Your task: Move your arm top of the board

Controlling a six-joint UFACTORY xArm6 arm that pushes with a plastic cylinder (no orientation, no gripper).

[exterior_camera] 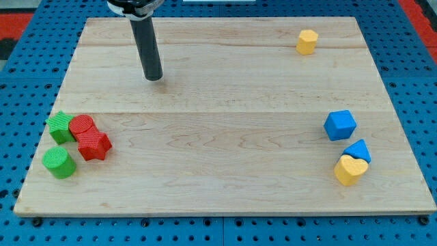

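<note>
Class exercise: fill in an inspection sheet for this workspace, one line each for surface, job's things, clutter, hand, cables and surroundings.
Surface: wooden board, flat, lying on a blue pegboard.
Job's things: my tip rests on the board in the view's upper left, apart from every block.
Clutter: at the view's left, green star, red cylinder, red star and green cylinder clustered together; at the view's right, blue cube, blue triangle and yellow heart; yellow hexagon alone at the view's top right.
Hand: nothing seen; the arm ends in a rod.
Cables: nothing seen.
Surroundings: red area at the view's top corners.
</note>
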